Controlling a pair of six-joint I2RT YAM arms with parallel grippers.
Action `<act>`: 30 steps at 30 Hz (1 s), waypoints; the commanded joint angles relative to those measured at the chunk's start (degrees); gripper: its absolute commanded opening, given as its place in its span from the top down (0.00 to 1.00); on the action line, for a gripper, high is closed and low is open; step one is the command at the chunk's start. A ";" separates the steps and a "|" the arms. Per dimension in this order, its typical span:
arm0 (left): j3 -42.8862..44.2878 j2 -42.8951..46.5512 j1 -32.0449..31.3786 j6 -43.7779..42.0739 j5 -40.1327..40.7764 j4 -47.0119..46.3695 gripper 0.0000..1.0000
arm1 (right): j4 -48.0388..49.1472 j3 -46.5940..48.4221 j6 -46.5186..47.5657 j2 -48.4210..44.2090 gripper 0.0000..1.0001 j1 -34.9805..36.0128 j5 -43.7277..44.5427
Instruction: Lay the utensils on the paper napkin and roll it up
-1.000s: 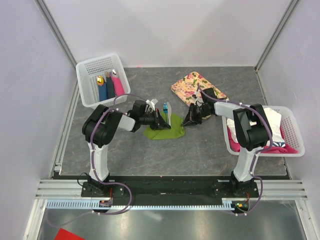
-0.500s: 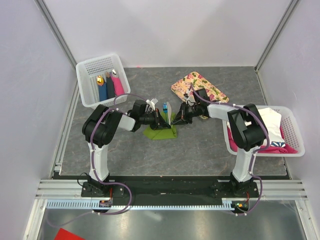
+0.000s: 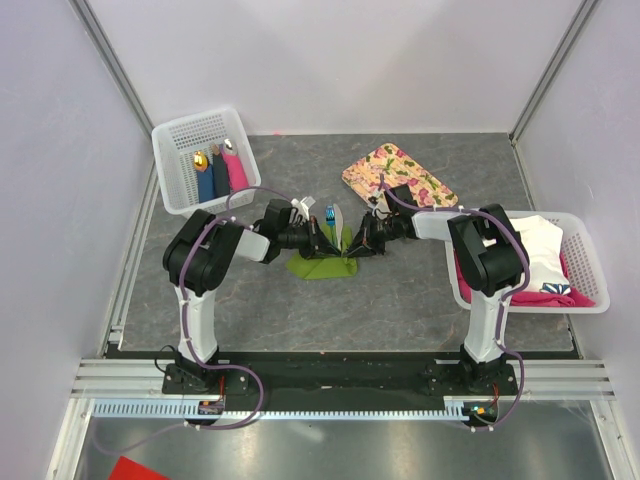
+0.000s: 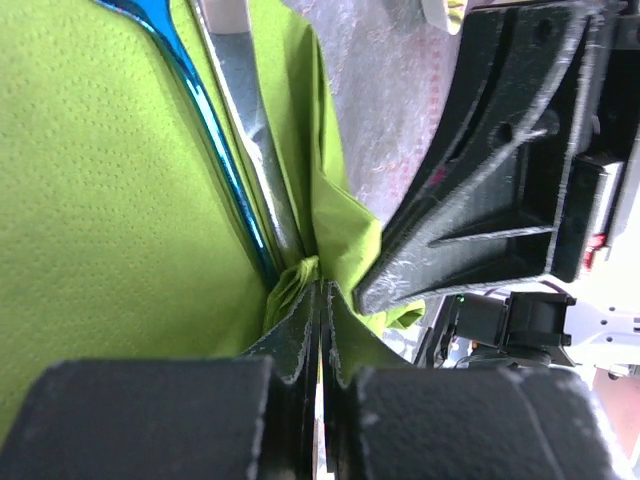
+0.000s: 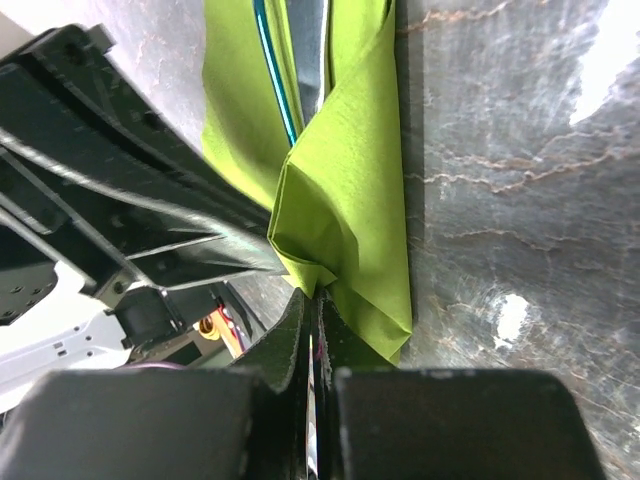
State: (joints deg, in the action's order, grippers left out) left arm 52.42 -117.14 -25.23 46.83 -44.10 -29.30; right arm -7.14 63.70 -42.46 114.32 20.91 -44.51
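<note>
The olive-green paper napkin (image 3: 322, 264) lies folded at the table's middle, with the bright blue utensil (image 3: 330, 213) and the silvery-white utensil (image 3: 338, 217) sticking out of its far side. My left gripper (image 3: 325, 246) is shut on the napkin's left fold (image 4: 300, 275); the blue (image 4: 215, 150) and silver (image 4: 250, 120) handles run into that fold. My right gripper (image 3: 362, 243) is shut on the napkin's right flap (image 5: 345, 200), folded over the utensils (image 5: 290, 90). The two grippers nearly touch.
A pink-flowered tray (image 3: 398, 178) lies behind the right gripper. A white basket (image 3: 203, 158) at back left holds dark blue and pink bundles with a gold piece. A white basket (image 3: 525, 260) at right holds white and pink cloths.
My right gripper has moved left, pulling the napkin's right flap over the utensils toward the left gripper. The napkin looks narrower. The left gripper has hardly moved.
</note>
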 commanded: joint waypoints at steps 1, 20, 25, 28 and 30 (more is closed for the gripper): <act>-0.39 4.63 0.62 -1.13 -1.96 -2.61 0.98 | 1.07 -0.07 -0.26 0.64 1.00 0.01 1.62; -8.04 10.97 2.56 -4.82 -1.88 5.48 0.98 | -0.07 1.34 0.36 0.02 1.00 0.01 2.85; -6.29 8.61 2.47 -5.70 -0.20 7.14 0.98 | 0.02 1.34 0.36 -0.77 1.00 0.36 2.76; -5.41 7.37 2.38 -5.70 0.24 8.29 0.98 | 0.11 1.51 -0.26 -1.03 1.00 0.89 2.76; -5.31 7.02 2.38 -5.87 0.68 8.73 0.98 | 0.63 1.51 -0.87 -1.21 1.00 1.24 2.68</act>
State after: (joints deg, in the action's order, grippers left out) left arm 45.28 -108.92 -22.85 43.51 -44.95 -22.04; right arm -7.31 63.70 -42.41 114.39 21.23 -42.57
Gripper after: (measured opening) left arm 0.025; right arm 0.007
